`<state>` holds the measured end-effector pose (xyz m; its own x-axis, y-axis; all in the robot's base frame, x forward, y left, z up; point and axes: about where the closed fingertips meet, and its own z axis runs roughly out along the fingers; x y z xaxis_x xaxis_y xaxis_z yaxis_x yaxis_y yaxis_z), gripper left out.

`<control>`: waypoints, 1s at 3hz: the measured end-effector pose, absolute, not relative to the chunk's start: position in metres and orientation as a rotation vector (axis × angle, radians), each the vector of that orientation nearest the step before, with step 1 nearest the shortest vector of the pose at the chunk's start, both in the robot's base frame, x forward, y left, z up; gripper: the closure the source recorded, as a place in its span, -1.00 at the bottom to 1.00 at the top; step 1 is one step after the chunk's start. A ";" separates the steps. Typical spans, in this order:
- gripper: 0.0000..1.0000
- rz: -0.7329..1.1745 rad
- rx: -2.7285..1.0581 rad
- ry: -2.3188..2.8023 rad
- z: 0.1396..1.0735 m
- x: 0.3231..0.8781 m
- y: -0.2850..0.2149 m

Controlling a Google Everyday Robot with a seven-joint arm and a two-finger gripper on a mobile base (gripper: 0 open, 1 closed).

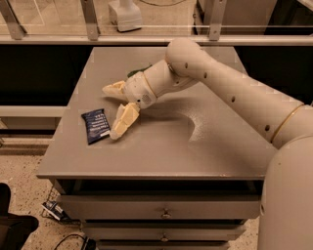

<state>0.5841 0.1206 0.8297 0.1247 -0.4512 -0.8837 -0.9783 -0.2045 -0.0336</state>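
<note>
Spread pincer (109, 112) over the left half of the grey surface (161, 151), jaws wide apart and pinching nothing; upper cream finger (115, 89) pointing left, level with the wrist; lower cream finger (124, 119) angled down and to the left, tip low over the surface.

Just left of the lower finger, a dark blue packet (96, 126) lying flat on the surface near its left edge, long side running roughly front to back; right edge of the packet close beside the lower fingertip, contact or gap between the two not possible to tell; packet outside the gap of the jaws, below the upper finger and well apart from it.

Behind the wrist, a small green thing (139, 71) on the surface, largely hidden by the white arm (230, 93), kind not possible to tell.

Arm reaching in from the right edge of the view, across the middle of the surface, elbow high over the back part; soft shadow of the arm on the surface to the right of the pincer.

Below the front edge, two drawer fronts (161, 212) with small knobs; beyond the back edge, a metal-and-glass rail (146, 39) with a white object (125, 13) behind it; on the speckled floor at lower left, loose cables (58, 212).
</note>
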 end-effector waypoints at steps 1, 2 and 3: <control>-1.00 1.014 -1.731 1.398 0.823 0.580 0.131; -1.00 1.010 -1.719 1.386 0.815 0.578 0.142; -1.00 1.008 -1.718 1.370 0.811 0.577 0.149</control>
<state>0.5766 0.1490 0.8113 0.1338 -0.4283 -0.8937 -0.9806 -0.1875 -0.0570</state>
